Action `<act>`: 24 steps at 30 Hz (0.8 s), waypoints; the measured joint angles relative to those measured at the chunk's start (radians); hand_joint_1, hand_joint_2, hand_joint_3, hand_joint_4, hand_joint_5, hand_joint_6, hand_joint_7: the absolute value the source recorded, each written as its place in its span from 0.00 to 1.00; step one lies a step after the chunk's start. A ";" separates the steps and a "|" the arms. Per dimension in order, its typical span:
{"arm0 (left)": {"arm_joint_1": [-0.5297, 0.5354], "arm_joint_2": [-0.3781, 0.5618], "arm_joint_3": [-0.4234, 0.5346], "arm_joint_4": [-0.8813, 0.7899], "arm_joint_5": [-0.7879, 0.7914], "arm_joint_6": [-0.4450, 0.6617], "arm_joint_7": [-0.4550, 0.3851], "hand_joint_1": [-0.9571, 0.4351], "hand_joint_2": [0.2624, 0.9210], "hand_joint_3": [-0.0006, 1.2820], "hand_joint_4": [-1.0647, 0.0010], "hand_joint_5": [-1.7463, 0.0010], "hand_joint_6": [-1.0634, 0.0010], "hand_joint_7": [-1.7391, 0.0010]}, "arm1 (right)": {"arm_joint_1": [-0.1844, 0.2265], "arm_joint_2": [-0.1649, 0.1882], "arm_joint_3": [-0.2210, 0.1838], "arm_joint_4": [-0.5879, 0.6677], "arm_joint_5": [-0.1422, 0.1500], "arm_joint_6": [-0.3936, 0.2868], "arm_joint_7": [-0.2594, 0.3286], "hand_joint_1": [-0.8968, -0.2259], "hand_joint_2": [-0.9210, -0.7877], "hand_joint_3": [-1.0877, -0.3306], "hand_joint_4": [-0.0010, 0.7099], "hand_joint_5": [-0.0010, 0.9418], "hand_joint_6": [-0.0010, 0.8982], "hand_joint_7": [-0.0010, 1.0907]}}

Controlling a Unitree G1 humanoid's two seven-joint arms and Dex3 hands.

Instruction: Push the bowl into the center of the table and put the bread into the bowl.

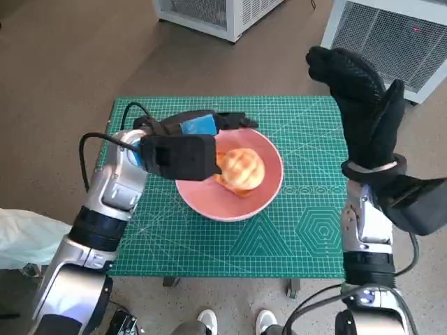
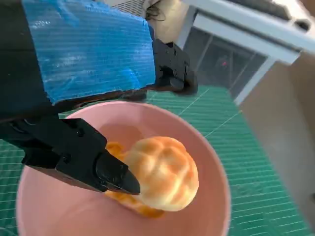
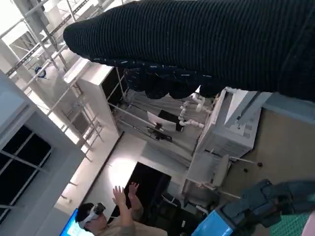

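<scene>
The pink bowl (image 1: 230, 211) stands near the middle of the green mat, and the golden bread roll (image 1: 241, 168) lies inside it. My left hand (image 1: 199, 125) hovers over the bowl's far left rim with its fingers spread. In the left wrist view one black fingertip (image 2: 125, 181) reaches the side of the bread (image 2: 167, 172) in the bowl (image 2: 212, 162), while the other fingers (image 2: 172, 69) stretch past the far rim, away from it. My right hand (image 1: 360, 94) is raised high over the table's right edge, open and holding nothing.
The green cutting mat (image 1: 307, 230) covers the small table. White slatted units (image 1: 391, 35) stand on the floor behind it. A person's shoes (image 1: 237, 322) show at the near edge, a pale bag (image 1: 21, 237) at the left. A person (image 3: 110, 216) appears in the right wrist view.
</scene>
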 measured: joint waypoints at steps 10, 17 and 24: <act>0.032 -0.017 0.138 -0.017 -0.187 -0.142 0.057 0.15 1.00 0.18 1.00 1.00 1.00 1.00 | -0.004 0.000 -0.001 -0.001 0.000 0.000 -0.002 0.25 0.00 0.52 0.31 0.00 0.14 0.34; 0.080 -0.080 0.265 -0.074 -0.359 -0.190 0.114 0.12 1.00 0.36 1.00 1.00 1.00 1.00 | -0.015 -0.002 0.000 -0.006 -0.008 0.000 -0.007 0.27 0.00 0.51 0.32 0.00 0.14 0.33; 0.115 -0.160 0.348 -0.090 -0.483 -0.288 0.179 0.12 1.00 0.38 1.00 1.00 0.99 1.00 | -0.048 -0.003 0.004 -0.006 -0.022 -0.005 -0.021 0.27 0.00 0.50 0.32 0.00 0.14 0.32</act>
